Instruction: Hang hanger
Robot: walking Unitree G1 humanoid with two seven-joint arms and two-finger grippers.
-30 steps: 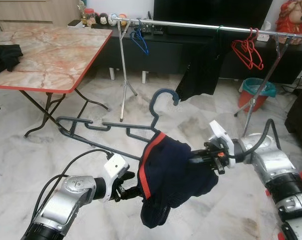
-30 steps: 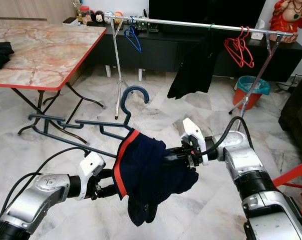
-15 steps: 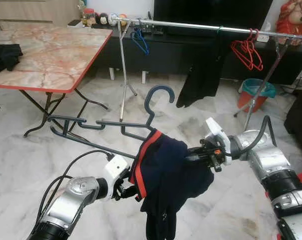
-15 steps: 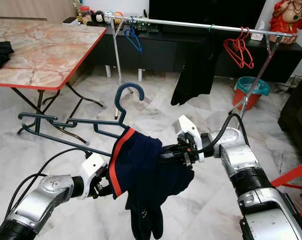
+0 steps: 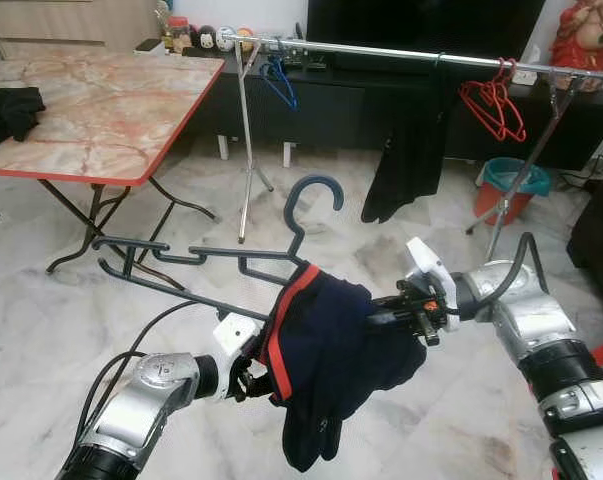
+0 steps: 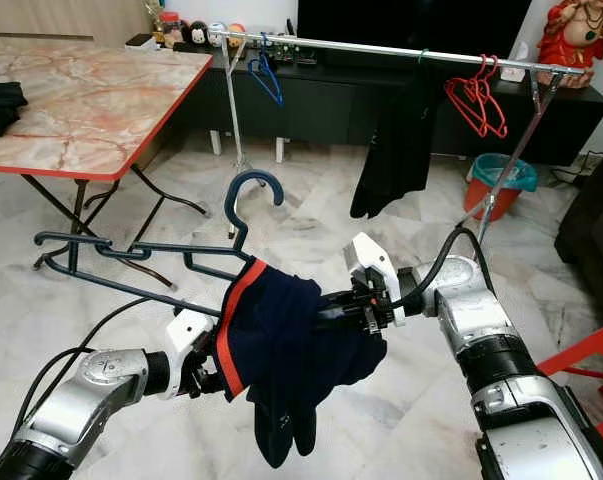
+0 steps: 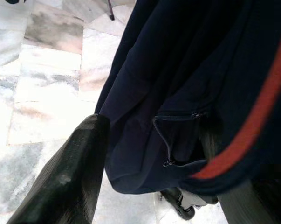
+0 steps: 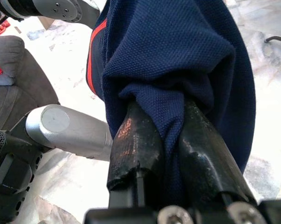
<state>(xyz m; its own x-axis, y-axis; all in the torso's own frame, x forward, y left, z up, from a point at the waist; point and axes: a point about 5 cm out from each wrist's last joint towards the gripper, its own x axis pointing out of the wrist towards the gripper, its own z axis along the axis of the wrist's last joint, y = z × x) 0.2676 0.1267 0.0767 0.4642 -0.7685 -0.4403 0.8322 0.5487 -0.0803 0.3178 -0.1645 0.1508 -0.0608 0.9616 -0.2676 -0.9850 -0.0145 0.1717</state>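
While both arms are reaching forward over the pale marble floor (image 5: 41,330), the dark blue hanger (image 5: 206,262) is hovering in front of the robot, its hook (image 5: 311,195) curling upward and its long bar stretching toward the robot's left, level with the folding table's legs behind it. A navy garment (image 5: 336,350) with a red stripe (image 5: 281,320) is draping over the hanger's right end and hanging down between the two grippers. The right gripper (image 8: 170,140) is pinching a fold of that navy cloth, its two black fingers (image 8: 131,144) pressing close together with the fabric bunched between them, as the right wrist view is showing. The left gripper (image 5: 249,375) is sitting just beside the garment's red-striped edge, touching or nearly touching it; one finger is going under the cloth and the other is outside it, so they are spread wide. In the left wrist view one black finger (image 7: 65,177) is lying beside the navy fabric and its small zipper (image 7: 166,140).

Farther back, a chrome clothes rail (image 5: 381,50) is standing across the room, carrying a blue hanger (image 5: 278,80), red hangers (image 5: 493,100) and a black garment (image 5: 411,150). A marble-topped table (image 5: 91,110) with a red edge is standing to the robot's left.
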